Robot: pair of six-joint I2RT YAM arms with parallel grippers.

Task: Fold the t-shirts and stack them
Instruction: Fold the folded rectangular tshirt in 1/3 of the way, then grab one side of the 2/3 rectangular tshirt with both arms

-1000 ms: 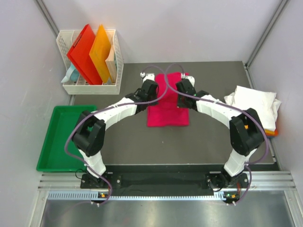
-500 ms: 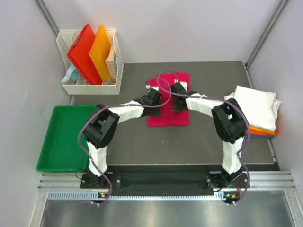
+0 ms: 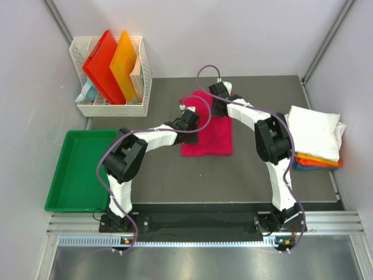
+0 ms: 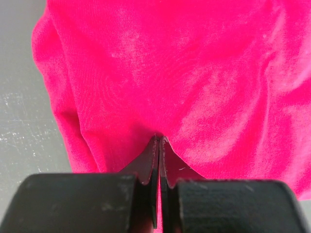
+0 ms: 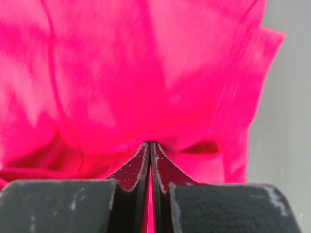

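Observation:
The magenta-pink t-shirt point(image 3: 208, 139) lies partly folded mid-table. My left gripper point(image 3: 189, 120) is shut on its left edge. In the left wrist view the closed tips point(image 4: 159, 139) pinch the pink cloth point(image 4: 184, 73). My right gripper point(image 3: 220, 100) is shut on the shirt's far right part. In the right wrist view its closed tips point(image 5: 149, 144) pinch the bunched cloth point(image 5: 121, 73). At the right table edge lies a stack of folded shirts: white point(image 3: 315, 131) on top, then orange point(image 3: 319, 159) and blue point(image 3: 300, 166).
A white basket point(image 3: 111, 108) holding stiff red point(image 3: 102, 64) and orange point(image 3: 125, 64) folders stands at the back left. A green tray point(image 3: 78, 169) sits off the table's left side. Grey walls close in on both sides.
My right gripper has moved from the shirt's middle back toward its far edge, taking cloth with it. My left gripper moved slightly nearer a second ago, then held still.

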